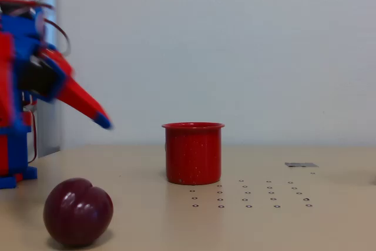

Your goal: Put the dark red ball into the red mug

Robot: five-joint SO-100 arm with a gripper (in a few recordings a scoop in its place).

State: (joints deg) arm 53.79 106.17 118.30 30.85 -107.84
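Two task things sit on the surface (329, 227). At far left the red-and-blue arm's jaws (94, 113) point down to the right, hanging in the air, empty; whether they are spread or pressed together I cannot tell. Below them, near the front, lies the ball (77, 212). The mug (193, 153) stands upright, further right, well apart.
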